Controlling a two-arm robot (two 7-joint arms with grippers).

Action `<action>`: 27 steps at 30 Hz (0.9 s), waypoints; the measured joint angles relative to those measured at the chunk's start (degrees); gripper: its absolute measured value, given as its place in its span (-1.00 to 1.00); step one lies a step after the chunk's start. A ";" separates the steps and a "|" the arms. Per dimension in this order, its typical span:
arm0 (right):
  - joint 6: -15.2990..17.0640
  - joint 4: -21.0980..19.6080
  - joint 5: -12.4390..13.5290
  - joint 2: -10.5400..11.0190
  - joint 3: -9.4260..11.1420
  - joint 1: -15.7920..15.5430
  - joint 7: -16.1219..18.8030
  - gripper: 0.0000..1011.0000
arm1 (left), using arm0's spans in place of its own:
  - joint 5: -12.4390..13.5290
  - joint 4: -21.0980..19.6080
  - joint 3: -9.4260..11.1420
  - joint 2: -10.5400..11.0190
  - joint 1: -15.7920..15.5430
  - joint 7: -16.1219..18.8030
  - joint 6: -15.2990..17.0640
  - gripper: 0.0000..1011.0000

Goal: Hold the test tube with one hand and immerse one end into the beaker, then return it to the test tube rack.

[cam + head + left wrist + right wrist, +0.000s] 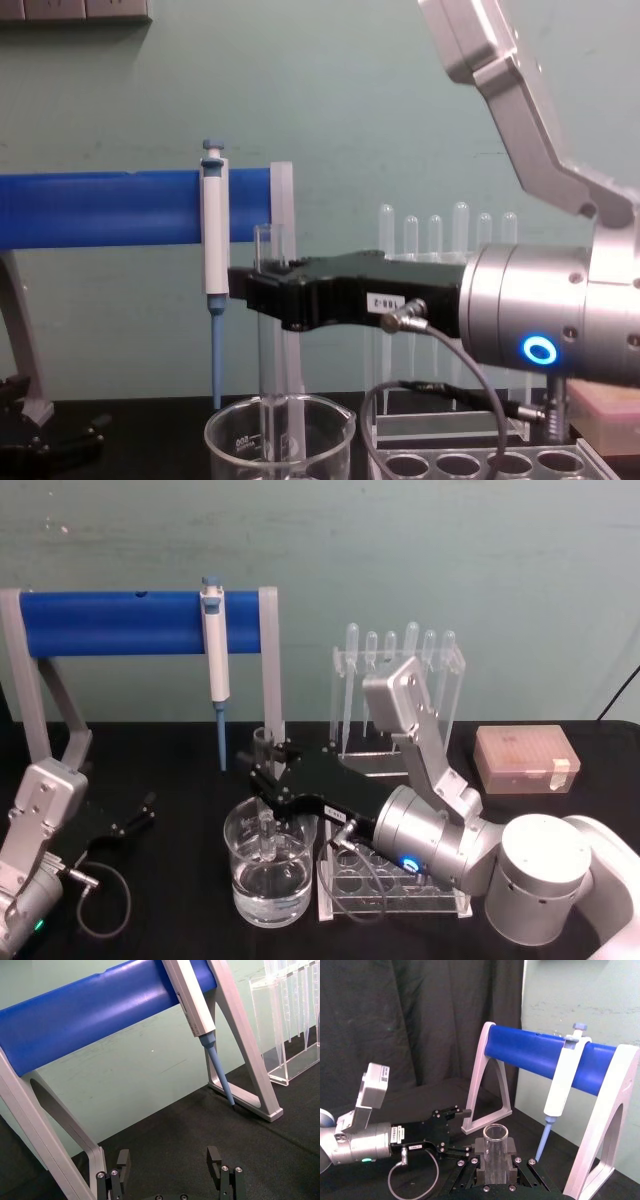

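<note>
The test tube (pixel 264 742) stands upright in my right gripper (pixel 268 772), which is shut on its upper part. Its round lower end hangs inside the beaker (pixel 240 880), a wide clear glass with liquid in the bottom. From the chest view the test tube (pixel 266 340) runs straight down past the beaker's rim (pixel 225 432), with the right gripper (pixel 262 285) above the rim. I cannot tell whether the tube's end touches the liquid. The right wrist view shows the tube's open mouth (pixel 495 1134) between the fingers. My left gripper (pixel 135 818) rests open at the table's left, nothing between its fingers (pixel 214 1158).
A blue bar stand (pixel 110 622) at the back left carries a white pipettor (pixel 215 640) just behind the beaker. A clear rack of pipettes (pixel 400 680) stands at the back. A clear rack with round holes (pixel 400 892) lies right of the beaker. A pink box (pixel 525 760) sits far right.
</note>
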 joint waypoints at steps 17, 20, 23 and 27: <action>-1.80 2.94 -2.41 -1.29 0.39 -2.03 1.29 -0.55 | 0.00 0.00 0.00 0.00 0.00 0.00 0.00 0.98; -2.18 3.50 -2.65 -1.41 0.57 -2.30 1.57 -0.55 | 0.00 0.00 0.00 0.00 0.00 0.00 0.00 0.98; -2.38 3.89 -2.81 -1.51 0.75 -2.47 1.67 -0.55 | 0.00 0.00 0.00 0.00 0.00 0.00 0.00 0.98; -2.63 4.36 -3.01 -1.68 0.89 -2.67 1.89 -0.55 | 0.00 0.00 0.00 0.00 0.00 0.00 0.00 0.98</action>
